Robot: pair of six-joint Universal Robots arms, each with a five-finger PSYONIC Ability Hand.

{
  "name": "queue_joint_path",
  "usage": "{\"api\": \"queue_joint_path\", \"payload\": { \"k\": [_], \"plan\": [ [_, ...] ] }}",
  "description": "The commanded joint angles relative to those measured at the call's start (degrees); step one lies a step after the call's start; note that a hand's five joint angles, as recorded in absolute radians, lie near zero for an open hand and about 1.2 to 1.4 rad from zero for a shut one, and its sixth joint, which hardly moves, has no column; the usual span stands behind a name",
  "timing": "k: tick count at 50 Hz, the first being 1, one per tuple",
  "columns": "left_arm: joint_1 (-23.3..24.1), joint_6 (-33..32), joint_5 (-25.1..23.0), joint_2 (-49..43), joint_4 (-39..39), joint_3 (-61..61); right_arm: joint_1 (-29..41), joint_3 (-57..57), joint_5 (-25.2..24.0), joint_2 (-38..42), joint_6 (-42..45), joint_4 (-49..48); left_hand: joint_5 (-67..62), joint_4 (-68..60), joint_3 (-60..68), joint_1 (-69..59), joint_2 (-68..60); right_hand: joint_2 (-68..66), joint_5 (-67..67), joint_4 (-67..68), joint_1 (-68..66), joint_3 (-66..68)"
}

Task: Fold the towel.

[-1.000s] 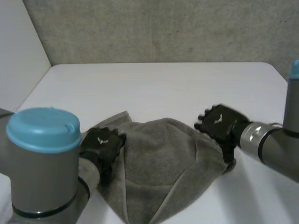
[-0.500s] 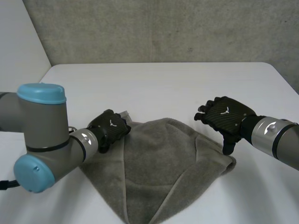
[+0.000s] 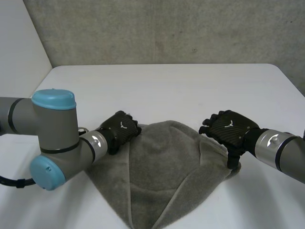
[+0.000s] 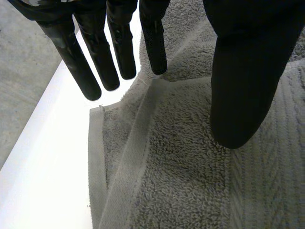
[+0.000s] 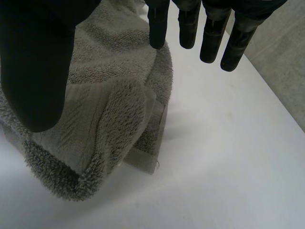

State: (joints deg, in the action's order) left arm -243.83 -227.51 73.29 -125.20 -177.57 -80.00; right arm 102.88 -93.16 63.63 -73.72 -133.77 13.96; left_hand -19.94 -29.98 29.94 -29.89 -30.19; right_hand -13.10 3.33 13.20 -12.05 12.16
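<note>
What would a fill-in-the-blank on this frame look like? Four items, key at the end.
1. The towel is ____ in colour.
2. It lies crumpled on a ____ table.
3. The left hand, over a corner of the towel with its fingers straight, is ____.
4. The right hand, over the towel's bunched edge, is ____ in colour.
Missing words: grey, white, open, black.
</note>
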Motion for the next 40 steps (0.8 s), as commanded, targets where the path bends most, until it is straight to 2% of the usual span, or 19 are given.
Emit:
{"api": "queue_joint_path", "payload": {
  "k": [1, 13, 16, 29, 34, 36, 40],
  "plan": [
    [0.11, -0.13, 0.53, -0.58, 0.12, -0.42, -0.05, -0.01, 0.00, 0.51, 0.00, 0.01, -17.74, -17.70, 17.74, -17.79, -17.49, 3.10, -3.33, -3.20, 2.05, -2.16],
    [0.37, -0.13, 0.97, 0.56, 0.64, -0.69, -0.05, 0.52, 0.61, 0.77, -0.09, -0.60, -41.49, -41.45, 41.49, -41.54, -41.24, 3.10, -3.33, -3.20, 2.05, -2.16],
    [0.37, -0.04, 0.97, 1.62, 0.73, -1.21, 0.04, 0.34, 1.14, 0.68, -0.18, -1.65, -41.67, -41.64, 41.67, -41.72, -41.43, 3.10, -3.33, -3.20, 2.05, -2.16],
    [2.04, 0.58, 1.77, 19.18, 0.38, -12.01, 0.74, 3.42, -0.79, 3.41, 0.35, -1.57, -39.66, -39.62, 39.66, -39.70, -39.41, 2.00, -2.24, -2.11, 0.96, -1.07],
    [1.60, 0.58, 1.77, 22.27, 0.38, -14.57, 0.83, 5.26, -1.23, 7.45, 5.36, -1.22, -37.13, -37.10, 37.13, -37.18, -36.89, -7.92, 7.68, 7.81, -8.97, 8.85],
    [1.43, 0.58, 1.85, 22.89, 0.38, -15.10, 1.01, 6.23, -0.44, 9.64, 10.87, -0.69, -37.13, -37.09, 37.13, -37.18, -36.88, -16.78, 16.55, 16.68, -17.83, 17.72],
    [0.29, 0.58, 1.94, 23.42, 0.56, -16.42, 1.45, 6.85, -0.09, 11.32, 15.56, 0.01, -38.47, -38.43, 38.47, -38.52, -38.22, -22.22, 21.98, 22.11, -23.27, 23.15]
  ]
}}
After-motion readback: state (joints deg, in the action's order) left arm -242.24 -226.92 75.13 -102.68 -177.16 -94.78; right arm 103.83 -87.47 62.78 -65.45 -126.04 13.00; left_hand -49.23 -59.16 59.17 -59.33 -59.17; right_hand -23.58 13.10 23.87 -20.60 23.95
